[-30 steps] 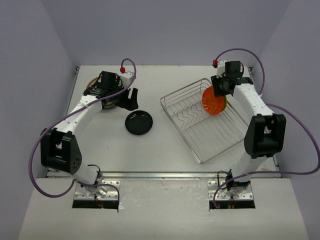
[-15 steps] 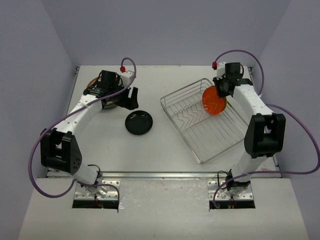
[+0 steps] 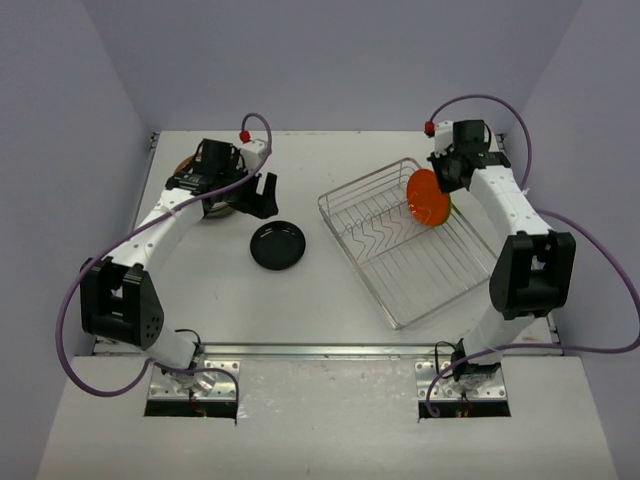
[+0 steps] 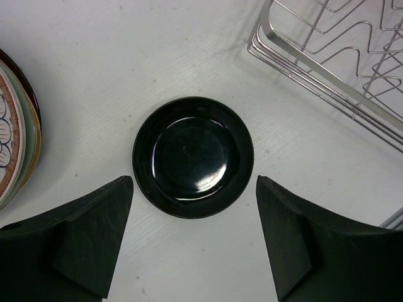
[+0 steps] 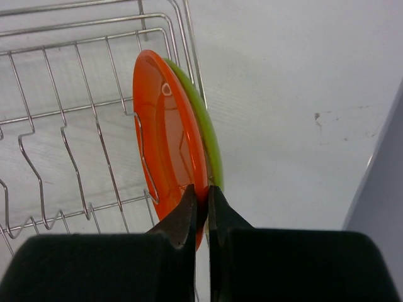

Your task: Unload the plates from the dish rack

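Observation:
The silver wire dish rack (image 3: 400, 250) sits right of the table's centre. An orange plate (image 3: 428, 198) stands on edge at its far right side. A lime green plate (image 5: 213, 141) stands right behind the orange plate (image 5: 167, 138). My right gripper (image 5: 206, 196) is shut on the orange plate's upper rim; it also shows in the top view (image 3: 446, 176). A black plate (image 3: 278, 245) lies flat on the table left of the rack. My left gripper (image 4: 194, 181) hovers open and empty above the far rim of the black plate (image 4: 192, 151).
A stack of plates (image 4: 14, 141), a patterned cream one on top, lies at the far left under my left arm (image 3: 185, 165). The rack's corner (image 4: 327, 63) is close to the right of the black plate. Grey walls enclose the table.

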Available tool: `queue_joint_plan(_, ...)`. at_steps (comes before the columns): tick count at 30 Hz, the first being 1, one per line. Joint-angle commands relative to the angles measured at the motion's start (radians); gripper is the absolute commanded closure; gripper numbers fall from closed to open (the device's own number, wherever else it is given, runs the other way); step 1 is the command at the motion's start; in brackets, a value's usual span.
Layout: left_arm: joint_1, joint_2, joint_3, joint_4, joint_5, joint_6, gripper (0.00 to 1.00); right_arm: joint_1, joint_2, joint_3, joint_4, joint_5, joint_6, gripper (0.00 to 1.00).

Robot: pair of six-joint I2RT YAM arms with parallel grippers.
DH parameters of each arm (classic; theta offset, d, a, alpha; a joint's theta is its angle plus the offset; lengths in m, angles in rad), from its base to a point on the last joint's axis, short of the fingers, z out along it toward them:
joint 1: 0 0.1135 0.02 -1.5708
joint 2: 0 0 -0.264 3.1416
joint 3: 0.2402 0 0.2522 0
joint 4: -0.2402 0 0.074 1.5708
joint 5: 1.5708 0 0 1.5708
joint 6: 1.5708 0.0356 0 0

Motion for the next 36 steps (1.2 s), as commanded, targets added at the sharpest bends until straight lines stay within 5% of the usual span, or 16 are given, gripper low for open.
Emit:
queue_joint_plan(1, -0.006, -0.050, 0.050, 0.019, 0.011, -0.010, 0.20, 0.019, -0.129, 0.143, -0.001, -0.074, 0.008, 1.00)
queue_joint_plan(9, -0.006, -0.083, 0.079, 0.022, 0.091, -0.018, 0.09, 0.034, -0.245, 0.193, 0.048, -0.103, -0.019, 1.00)
queue_joint_plan(19, -0.008, -0.153, 0.129, 0.125, 0.467, -0.171, 0.14, 0.128, -0.379, 0.022, 0.014, -0.601, 0.243, 1.00)
queue_joint_plan(26, -0.019, -0.142, 0.139, 0.124, 0.494, -0.232, 0.17, 0.324, -0.409, -0.081, 0.068, -0.608, 0.313, 1.00)
queue_joint_plan(36, -0.119, -0.106, 0.116, 0.071, 0.457, -0.148, 0.31, 0.414, -0.341, -0.028, 0.052, -0.594, 0.299, 1.00)
